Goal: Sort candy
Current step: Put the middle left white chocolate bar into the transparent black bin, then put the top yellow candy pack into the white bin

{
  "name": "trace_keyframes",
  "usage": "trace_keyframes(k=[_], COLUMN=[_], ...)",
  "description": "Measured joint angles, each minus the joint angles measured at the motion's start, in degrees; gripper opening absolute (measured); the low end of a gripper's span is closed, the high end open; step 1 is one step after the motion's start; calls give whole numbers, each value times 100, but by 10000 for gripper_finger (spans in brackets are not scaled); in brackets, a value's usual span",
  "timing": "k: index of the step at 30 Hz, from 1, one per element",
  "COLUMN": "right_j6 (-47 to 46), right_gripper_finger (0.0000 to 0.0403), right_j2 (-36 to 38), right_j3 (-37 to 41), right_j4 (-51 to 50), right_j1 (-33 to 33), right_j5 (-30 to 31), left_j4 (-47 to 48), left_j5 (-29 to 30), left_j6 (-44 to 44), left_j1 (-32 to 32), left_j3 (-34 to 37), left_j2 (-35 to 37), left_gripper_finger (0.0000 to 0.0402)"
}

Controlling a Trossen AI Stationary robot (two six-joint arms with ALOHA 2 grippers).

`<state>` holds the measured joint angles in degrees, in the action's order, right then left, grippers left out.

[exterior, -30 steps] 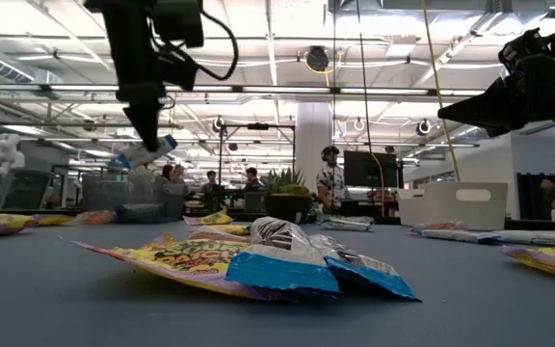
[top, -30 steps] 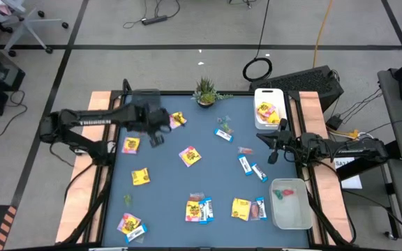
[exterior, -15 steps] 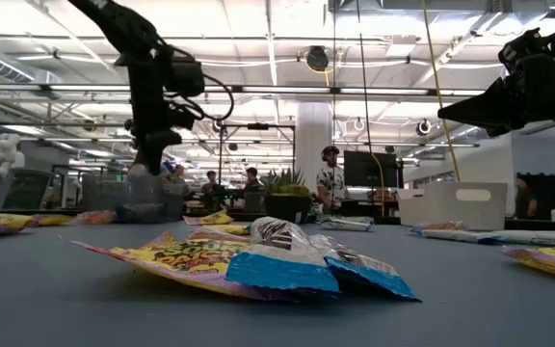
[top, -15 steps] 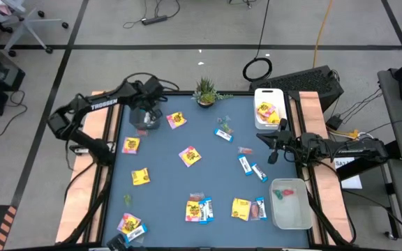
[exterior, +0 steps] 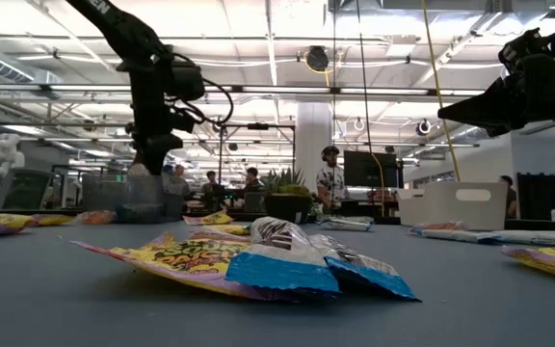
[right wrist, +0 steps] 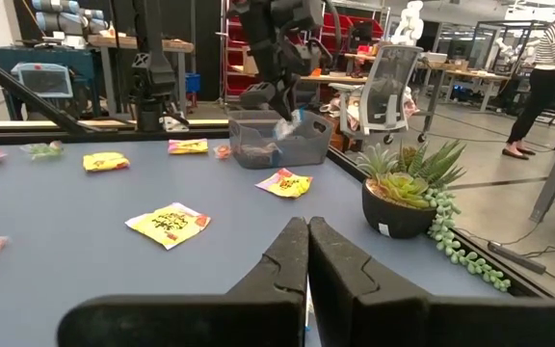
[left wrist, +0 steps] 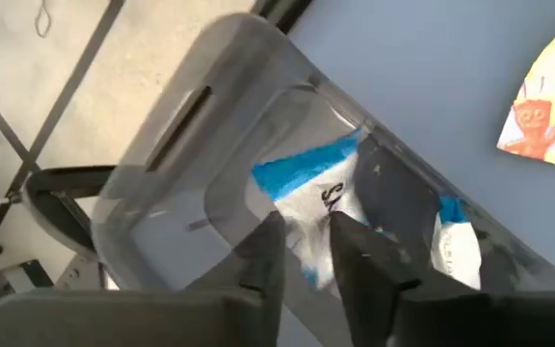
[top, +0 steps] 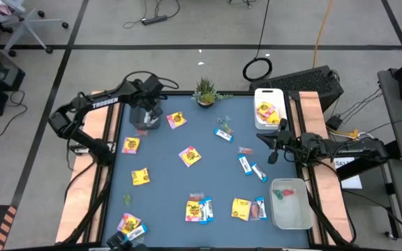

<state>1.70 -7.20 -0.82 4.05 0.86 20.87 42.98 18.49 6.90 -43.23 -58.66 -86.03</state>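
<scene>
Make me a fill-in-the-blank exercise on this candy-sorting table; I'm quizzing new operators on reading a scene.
1. The left end effector hangs over the clear grey plastic bin, where a ____-and-white candy bar shows.
2. The white rectangular bin holds ____ square packets.
3. The small green potted plant stands at the table's ____ edge in the high view.

Missing: blue; yellow; top

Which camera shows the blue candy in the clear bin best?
The left wrist view: the blue-and-white bar shows up close in the clear bin. In the right wrist view it is tiny. In the high and low views I cannot make it out.
</scene>
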Motion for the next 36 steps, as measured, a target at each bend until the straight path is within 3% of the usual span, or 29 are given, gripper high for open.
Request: trace_keyframes(k=[9,15,25,36], right_j6=[0,2,0,0], right_gripper_finger=[0,0,0,0], right_j2=[2,2,0,2], right_j3=[0,0,0,0], right_j4=[0,0,0,0], right_j1=[0,-2,-1,-2], right_j5=[0,1,1,2], left_j4=[136,91,-179,-542], left_j5=[272,327,-649,-596], left_j6=[271,327,547,260], left_j1=[247,528,1430,1764], left_j3=[-559,-935,-954,-954], left_j2=[1,3,-136,-1289], left_gripper_finger=[158,160,160,160])
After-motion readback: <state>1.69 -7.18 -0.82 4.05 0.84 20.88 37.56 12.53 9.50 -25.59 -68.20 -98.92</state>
